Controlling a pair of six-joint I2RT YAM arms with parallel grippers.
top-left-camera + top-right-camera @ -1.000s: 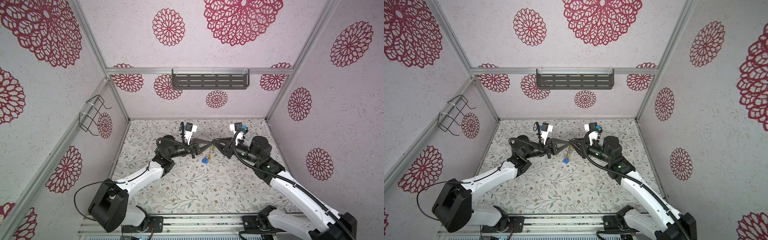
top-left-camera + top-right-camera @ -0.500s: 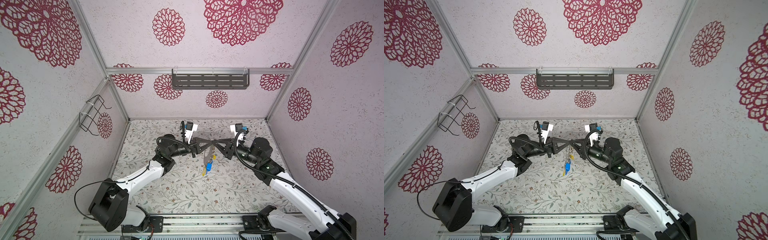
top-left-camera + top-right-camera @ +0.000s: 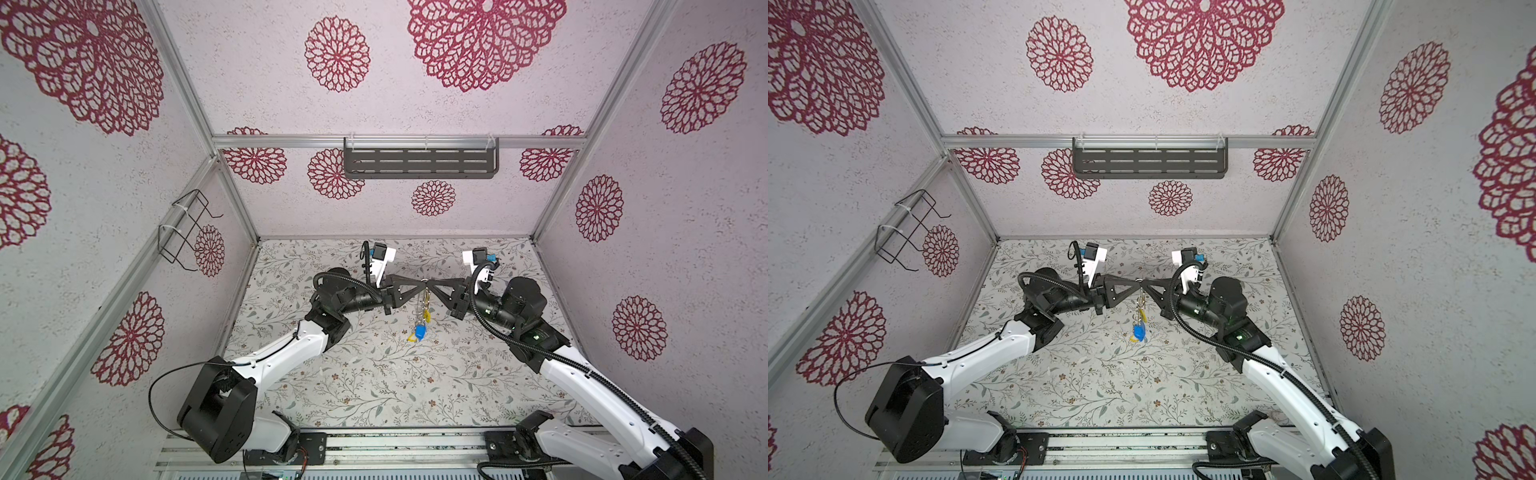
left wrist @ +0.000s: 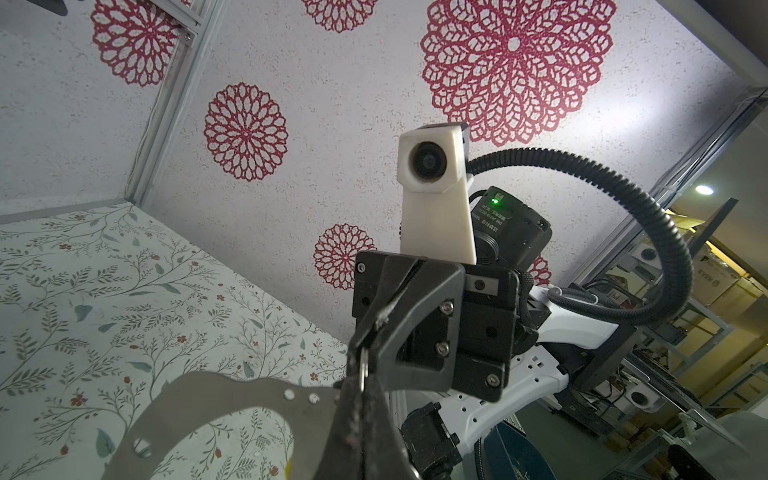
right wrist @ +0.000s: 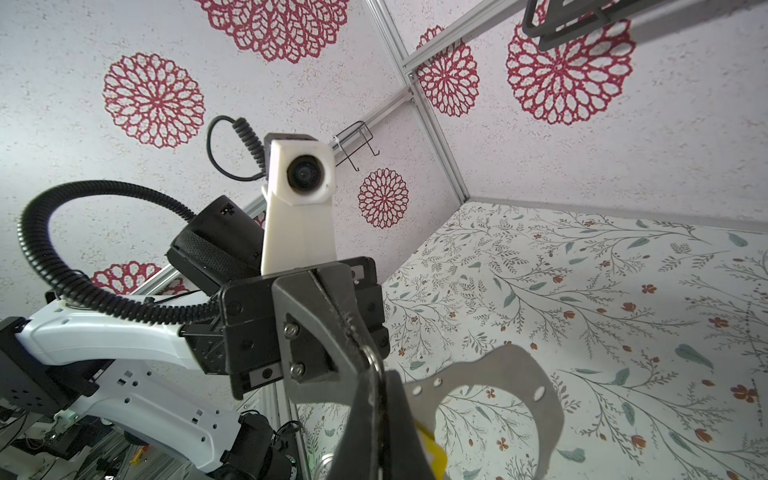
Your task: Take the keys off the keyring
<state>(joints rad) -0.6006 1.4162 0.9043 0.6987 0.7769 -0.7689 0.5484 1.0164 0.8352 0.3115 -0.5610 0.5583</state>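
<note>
While I sweep in from the left edge, the wire rack (image 3: 183, 230) shows mid-left on the side wall, well apart from the action. L arm comes up from lower left. The left gripper (image 3: 420, 284) sits at centre frame in both top views, above the table (image 3: 374, 374), clenched on the top end of the keyring (image 3: 425, 297). Left wrist cam backs that up: my fingers (image 4: 357, 436) at bottom centre are pinched tight, and the flat grey band runs out of them toward lower left of that frame, w/ small holes along its edge.

Dead centre now: the keyring hangs straight down from the pinch pt. The keys (image 3: 420, 331) dangle in a bunch at its lower end, just below centre, w/ a blue tag in the middle and yellow tags above and beside it. Can't tell if the lowest tag touches the table. Grey shelf (image 3: 419, 162) is on the back wall, upper centre.

Just right of centre, the right gripper (image 3: 433, 284) meets the left one nose to nose, and it's clamped too, on that same top end of the keyring. Right wrist cam: band leaves my fingers (image 5: 370, 436) toward lower right, yellow tag just beside them at bottom centre. A small silver ring (image 5: 374, 359) sits in the pinch between the two tips; can't tell which gripper has it. R arm trails off to lower right.
</note>
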